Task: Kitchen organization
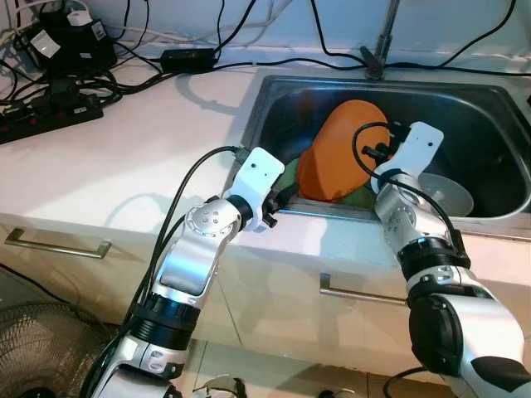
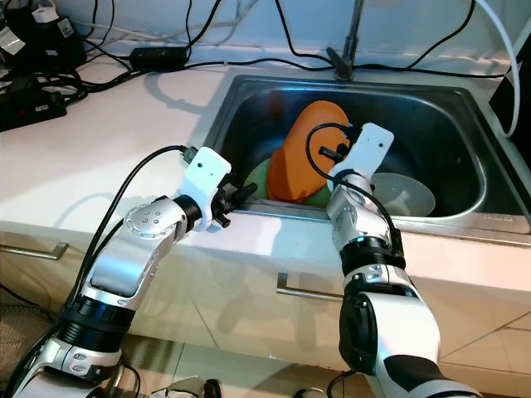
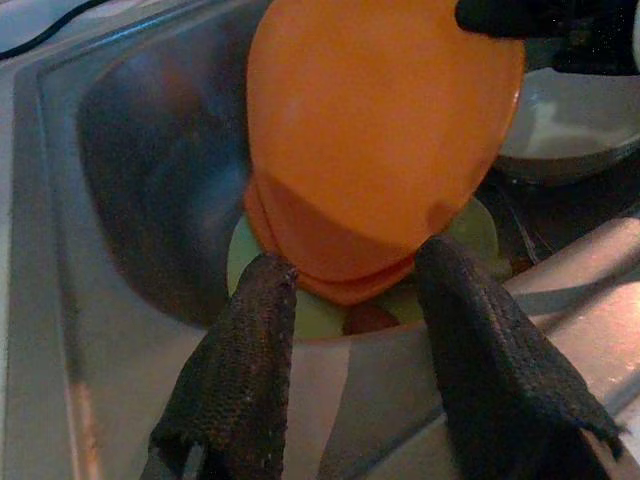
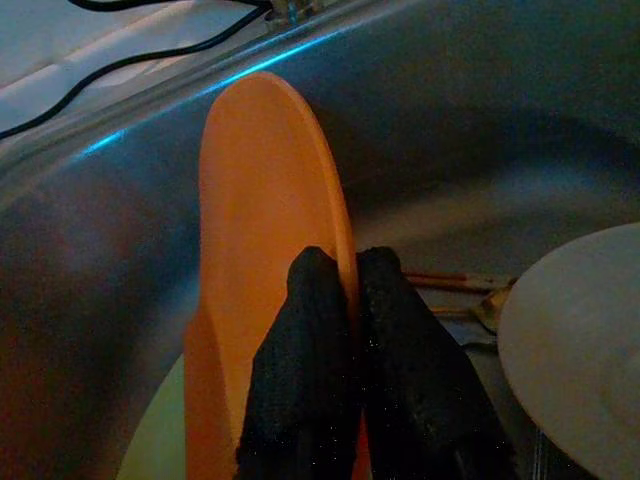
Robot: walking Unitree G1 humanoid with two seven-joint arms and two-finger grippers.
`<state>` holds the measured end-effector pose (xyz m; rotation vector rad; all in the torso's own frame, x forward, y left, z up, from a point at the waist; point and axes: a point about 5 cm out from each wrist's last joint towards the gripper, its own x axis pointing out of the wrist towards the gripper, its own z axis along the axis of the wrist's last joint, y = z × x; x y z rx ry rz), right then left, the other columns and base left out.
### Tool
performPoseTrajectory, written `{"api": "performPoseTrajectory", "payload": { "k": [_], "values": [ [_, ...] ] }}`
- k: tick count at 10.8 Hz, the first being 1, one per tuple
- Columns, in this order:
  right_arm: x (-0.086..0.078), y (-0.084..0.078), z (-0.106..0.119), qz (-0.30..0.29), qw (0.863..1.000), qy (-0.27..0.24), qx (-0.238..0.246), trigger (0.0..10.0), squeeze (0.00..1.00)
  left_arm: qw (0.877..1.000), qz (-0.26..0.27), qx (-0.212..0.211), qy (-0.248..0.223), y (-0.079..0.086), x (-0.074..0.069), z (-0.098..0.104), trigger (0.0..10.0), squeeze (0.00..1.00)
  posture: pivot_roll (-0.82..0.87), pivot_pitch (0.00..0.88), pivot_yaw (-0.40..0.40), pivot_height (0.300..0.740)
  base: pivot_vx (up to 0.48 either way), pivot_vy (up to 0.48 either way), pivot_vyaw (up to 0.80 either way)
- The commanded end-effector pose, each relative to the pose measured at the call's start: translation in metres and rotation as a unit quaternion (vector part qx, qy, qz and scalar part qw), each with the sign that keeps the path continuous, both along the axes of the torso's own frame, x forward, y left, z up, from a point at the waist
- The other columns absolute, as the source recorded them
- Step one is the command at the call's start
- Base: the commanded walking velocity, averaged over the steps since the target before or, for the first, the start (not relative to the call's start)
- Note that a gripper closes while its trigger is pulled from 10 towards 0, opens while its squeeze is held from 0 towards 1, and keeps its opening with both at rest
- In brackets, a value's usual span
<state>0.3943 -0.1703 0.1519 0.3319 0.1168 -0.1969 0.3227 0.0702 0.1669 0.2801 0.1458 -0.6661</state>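
Left pincer (image 3: pixel 350 290) spread before tilted orange plate (image 3: pixel 380 150) (green plate (image 3: pixel 475 228) perhaps beneath).

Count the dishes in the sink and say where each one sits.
4: an orange plate held on edge by the right gripper, another orange plate just under it, a green plate flat beneath them, a grey bowl on the right. More may be hidden.

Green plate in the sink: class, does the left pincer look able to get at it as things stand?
Probably not cleanly. The left pincer is open at the sink's near edge, but an orange plate, held upright by the right pincer, stands over the green plate.
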Motion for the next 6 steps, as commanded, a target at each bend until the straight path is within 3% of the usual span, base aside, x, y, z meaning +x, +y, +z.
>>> {"api": "performPoseTrajectory", "payload": {
  "k": [1, 2, 3, 4, 5, 6],
  "values": [
    [0.0026, 0.0032, 0.0027, 0.008, 1.0, 0.001, -0.014, 10.0, 0.0, 1.0, -0.004, 0.009, 0.022, 0.0009, -0.0042, -0.0077, 10.0, 0.0, 0.08, 0.067, 0.037, 0.74, 0.0, 0.0, 0.0],
    [0.002, 0.0022, -0.0007, 0.008, 1.0, 0.01, -0.02, 10.0, 0.29, 1.0, -0.004, 0.008, 0.024, 0.0005, -0.0047, -0.0071, 10.0, 0.0, 0.08, 0.069, 0.037, 0.74, 0.0, 0.0, 0.0],
    [0.0013, 0.0018, -0.0036, 0.01, 1.0, 0.016, -0.025, 10.0, 1.0, 1.0, -0.002, 0.006, 0.027, 0.0003, -0.0054, -0.0067, 10.0, 0.0, 0.09, 0.073, 0.038, 0.74, 0.0, 0.0, 0.0],
    [0.0007, 0.0029, -0.0058, 0.013, 0.999, 0.02, -0.035, 10.0, 0.26, 1.0, -0.001, 0.006, 0.03, -0.0001, -0.0062, -0.0072, 10.0, 0.0, 0.08, 0.076, 0.04, 0.74, 0.0, 0.0, 0.0],
    [0.0003, 0.0034, -0.0058, 0.012, 0.998, 0.016, -0.052, 10.0, 0.0, 1.0, 0.0, 0.005, 0.028, -0.0004, -0.0066, -0.0074, 10.0, 0.0, 0.08, 0.078, 0.041, 0.74, 0.0, 0.0, 0.0],
    [0.0001, 0.0037, -0.005, 0.012, 0.997, 0.011, -0.071, 10.0, 0.0, 1.0, 0.006, 0.0, 0.018, -0.0006, -0.0055, -0.006, 10.0, 0.0, 0.08, 0.08, 0.043, 0.74, 0.0, 0.0, 0.0]
  ]
}}
